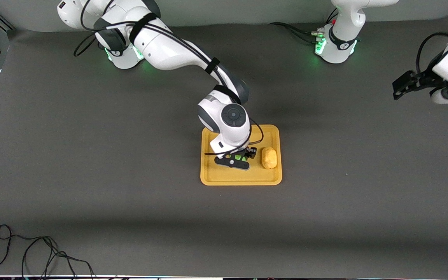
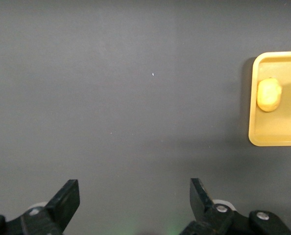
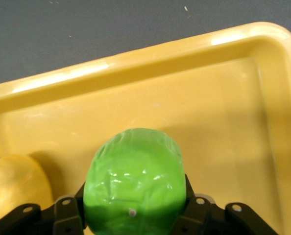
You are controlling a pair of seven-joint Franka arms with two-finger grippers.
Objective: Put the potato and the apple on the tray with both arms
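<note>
The yellow-orange tray (image 1: pixel 241 181) lies mid-table. The potato (image 1: pixel 269 158) lies on it at the side toward the left arm's end. My right gripper (image 1: pixel 238 159) is down in the tray beside the potato, shut on the green apple (image 1: pixel 238 158). In the right wrist view the apple (image 3: pixel 134 181) sits between the fingers of my right gripper (image 3: pixel 134 208), low over the tray floor (image 3: pixel 219 112), with the potato (image 3: pixel 15 186) close beside it. My left gripper (image 1: pixel 401 87) waits open and empty over bare table at the left arm's end. The left wrist view shows my left gripper (image 2: pixel 134 196), the tray (image 2: pixel 278 139) and the potato (image 2: pixel 269 94).
A black cable (image 1: pixel 33 252) lies looped on the table at the corner nearest the front camera, toward the right arm's end. The grey mat (image 1: pixel 130 175) surrounds the tray on all sides.
</note>
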